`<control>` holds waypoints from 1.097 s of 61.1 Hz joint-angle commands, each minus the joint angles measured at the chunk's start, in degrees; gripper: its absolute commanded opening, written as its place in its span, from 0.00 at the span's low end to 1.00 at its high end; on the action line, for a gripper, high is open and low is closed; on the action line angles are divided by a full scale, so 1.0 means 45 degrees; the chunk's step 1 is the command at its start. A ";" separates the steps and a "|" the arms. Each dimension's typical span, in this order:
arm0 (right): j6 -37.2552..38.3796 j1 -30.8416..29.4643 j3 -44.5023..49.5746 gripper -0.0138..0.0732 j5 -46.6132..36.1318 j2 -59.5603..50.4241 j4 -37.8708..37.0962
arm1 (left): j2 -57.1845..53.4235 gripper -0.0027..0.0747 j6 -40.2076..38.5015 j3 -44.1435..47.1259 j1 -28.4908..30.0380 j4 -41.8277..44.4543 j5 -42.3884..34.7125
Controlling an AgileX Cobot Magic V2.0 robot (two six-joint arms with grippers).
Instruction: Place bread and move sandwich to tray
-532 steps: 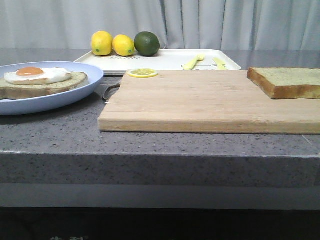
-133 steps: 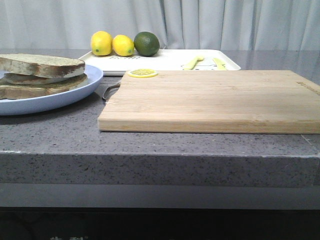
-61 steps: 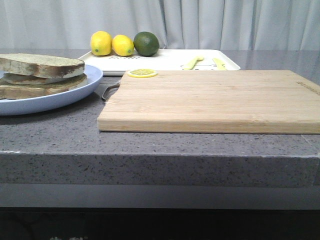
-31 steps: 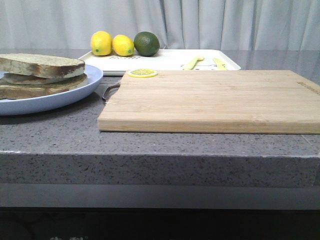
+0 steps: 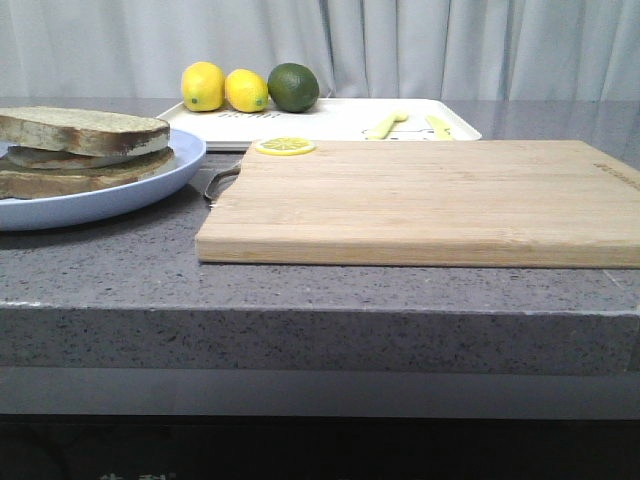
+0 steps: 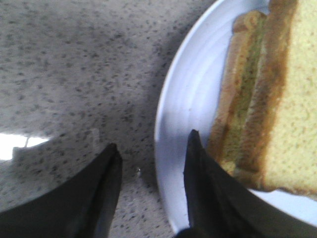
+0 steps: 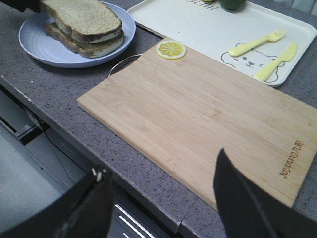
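Note:
The bread [image 5: 80,128] lies on top of the sandwich on the pale blue plate [image 5: 120,195] at the left, and the egg is almost fully hidden under it. The white tray [image 5: 330,120] lies at the back. My left gripper [image 6: 153,141] is open and straddles the plate's rim [image 6: 166,114]: one finger is over the plate beside the bread [image 6: 297,99], the other over the counter. My right gripper [image 7: 159,163] is open and empty, high above the counter's front edge. Its view shows the sandwich [image 7: 84,20], the plate [image 7: 34,42] and the tray [image 7: 198,25]. Neither gripper shows in the front view.
A light wooden cutting board [image 5: 420,200] lies mid-table, with a lemon slice [image 5: 285,146] on its far left corner. Two lemons [image 5: 203,85] and a lime [image 5: 293,87] sit on the tray's left end, and a yellow fork [image 7: 252,43] and knife [image 7: 277,62] on its right.
The bread, which lay on the board's right end 8.7 s ago, now lies on the egg slice on the plate. Nothing has moved in the front view over the last two seconds.

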 commanded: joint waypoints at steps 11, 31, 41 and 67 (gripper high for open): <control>0.0018 0.0007 -0.0337 0.69 -0.0968 0.0004 -0.0032 | -0.0107 0.40 0.0224 -0.0436 0.0016 -0.0843 -0.0550; 0.0018 0.0007 -0.0337 0.69 -0.0968 0.0004 -0.0032 | 0.0746 0.40 0.0976 -0.0436 0.0016 -0.2064 -0.0529; 0.0018 0.0007 -0.0337 0.69 -0.0968 0.0004 -0.0032 | 0.0803 0.25 0.1039 -0.0436 0.0016 -0.2208 -0.0553; 0.0018 0.0007 -0.0337 0.69 -0.0968 0.0004 -0.0032 | 0.0754 0.01 0.1070 -0.0644 0.0016 -0.2404 -0.0406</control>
